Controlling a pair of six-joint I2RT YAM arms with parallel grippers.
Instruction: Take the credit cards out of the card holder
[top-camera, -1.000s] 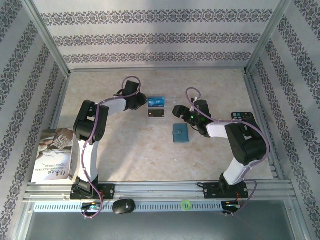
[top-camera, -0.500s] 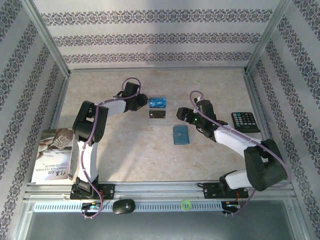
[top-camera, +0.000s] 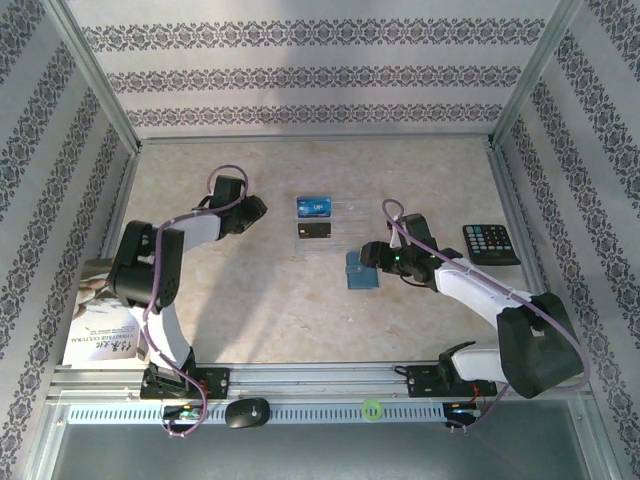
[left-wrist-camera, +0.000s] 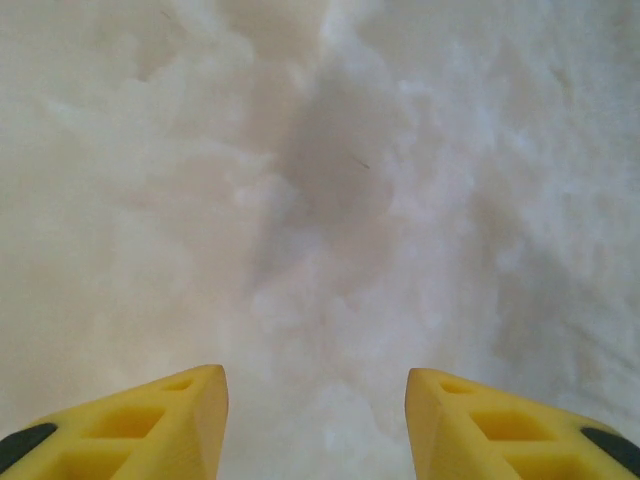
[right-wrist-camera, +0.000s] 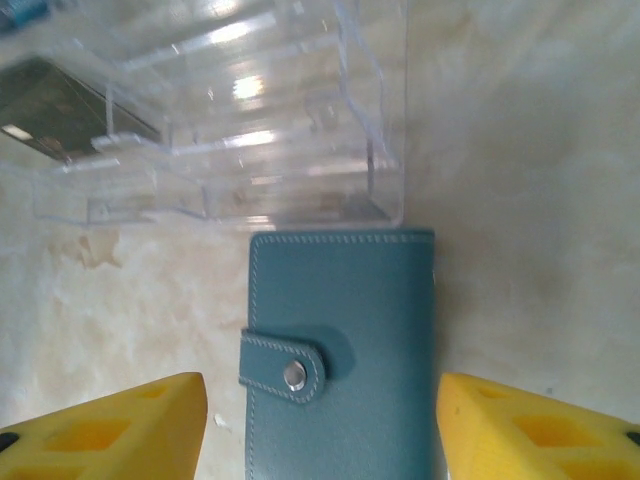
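card holder (right-wrist-camera: 340, 350) flat on table (top-camera: 260, 300) | clear stand (right-wrist-camera: 250, 120) touching card holder's far edge | near card (top-camera: 315, 231), far card (top-camera: 315, 205) behind-left of card holder | calculator (top-camera: 490, 243) right of it, well apart | booklet (top-camera: 105, 310) far left of it

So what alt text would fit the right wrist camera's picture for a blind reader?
A closed teal-blue card holder, its snap strap fastened, lies on a pale marbled table between the two yellow fingers of the open right end effector. A clear plastic tray sits just beyond its far edge.

Teal card holder (right-wrist-camera: 340, 345), snapped shut, flat on table.
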